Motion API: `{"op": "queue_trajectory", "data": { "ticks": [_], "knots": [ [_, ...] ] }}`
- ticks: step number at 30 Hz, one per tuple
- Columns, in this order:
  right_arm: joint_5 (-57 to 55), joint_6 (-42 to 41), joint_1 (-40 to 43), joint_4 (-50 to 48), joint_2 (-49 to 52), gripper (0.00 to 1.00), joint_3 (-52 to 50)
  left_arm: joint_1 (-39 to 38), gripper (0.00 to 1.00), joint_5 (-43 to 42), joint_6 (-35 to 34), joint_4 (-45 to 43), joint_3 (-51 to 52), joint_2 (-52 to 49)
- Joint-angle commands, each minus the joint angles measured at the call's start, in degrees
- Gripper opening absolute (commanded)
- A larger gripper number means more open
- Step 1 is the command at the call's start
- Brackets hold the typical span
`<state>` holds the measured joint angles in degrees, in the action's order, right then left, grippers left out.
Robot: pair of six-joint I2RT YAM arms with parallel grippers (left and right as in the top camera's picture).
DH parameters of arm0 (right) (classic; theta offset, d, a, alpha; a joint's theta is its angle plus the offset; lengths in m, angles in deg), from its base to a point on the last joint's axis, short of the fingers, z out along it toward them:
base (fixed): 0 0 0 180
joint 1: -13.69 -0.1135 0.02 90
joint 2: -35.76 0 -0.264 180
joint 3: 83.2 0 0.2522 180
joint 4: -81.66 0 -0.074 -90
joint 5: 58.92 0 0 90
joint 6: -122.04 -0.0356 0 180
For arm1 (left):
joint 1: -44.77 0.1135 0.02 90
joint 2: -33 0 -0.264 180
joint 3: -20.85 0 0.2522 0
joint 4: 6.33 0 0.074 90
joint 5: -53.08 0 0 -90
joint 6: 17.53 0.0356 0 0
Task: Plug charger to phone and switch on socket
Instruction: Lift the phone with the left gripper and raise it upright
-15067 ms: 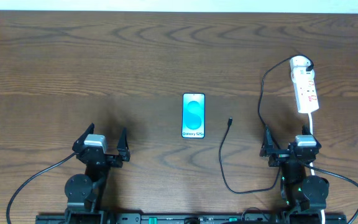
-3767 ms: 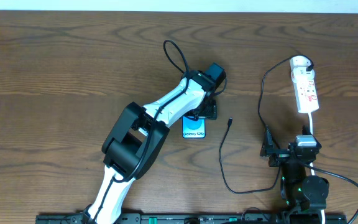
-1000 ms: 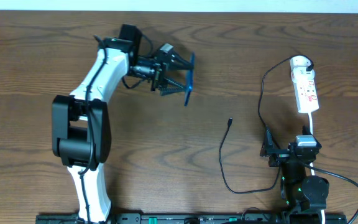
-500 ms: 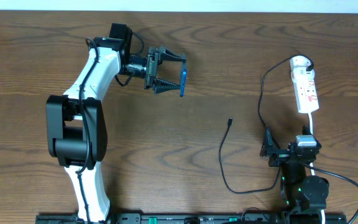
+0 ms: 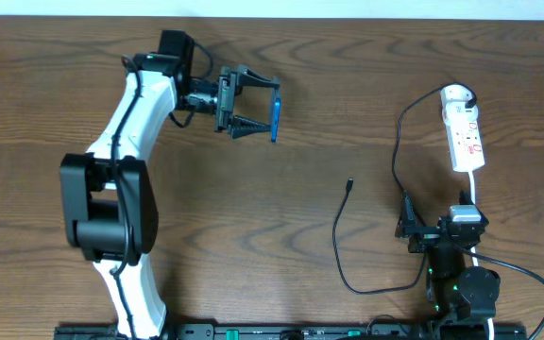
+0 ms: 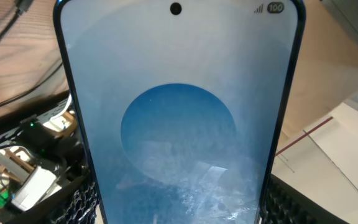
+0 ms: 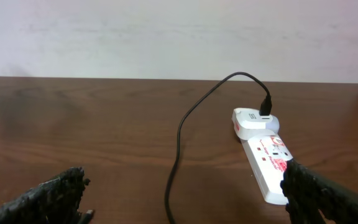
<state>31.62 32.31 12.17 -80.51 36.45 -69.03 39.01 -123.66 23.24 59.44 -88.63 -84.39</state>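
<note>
Dark wooden table (image 5: pixel 366 76): left gripper (image 5: pixel 272 110) clamps slim blue-screened phone (image 6: pixel 179 124) edge-on above it; right gripper (image 7: pixel 188 196) gapes wide near thin black charger cable (image 5: pixel 336 231).

The phone (image 6: pixel 178 124) shows pale blue with a darker blue disc; the socket (image 5: pixel 466 137) is white, marked red.

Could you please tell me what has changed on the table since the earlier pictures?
The left gripper picked the slim blue-screened smartphone up from the table centre and carried it toward the far side, slightly left, turned on edge. The thin black charger cable, white power strip and right gripper stayed put.
</note>
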Motion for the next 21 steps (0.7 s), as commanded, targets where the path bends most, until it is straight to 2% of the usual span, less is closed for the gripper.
{"op": "queue_trajectory", "data": {
  "ticks": [1, 12, 21],
  "knots": [
    [-0.2, -0.6, -0.3, 0.3, -0.4, 0.99, -0.1, 1.4, 0.71, -3.4, -1.7, 0.0, -0.9, 4.7],
    [-0.2, -0.6, -0.3, 0.3, -0.4, 0.99, -0.1, 2.0, 0.72, -3.4, -4.0, 0.0, -0.9, 11.6],
    [-0.8, 1.9, -0.3, 0.2, -0.4, 0.99, -0.1, 2.0, 0.71, -3.4, -6.9, 0.0, -0.9, 12.4]
  ]
}}
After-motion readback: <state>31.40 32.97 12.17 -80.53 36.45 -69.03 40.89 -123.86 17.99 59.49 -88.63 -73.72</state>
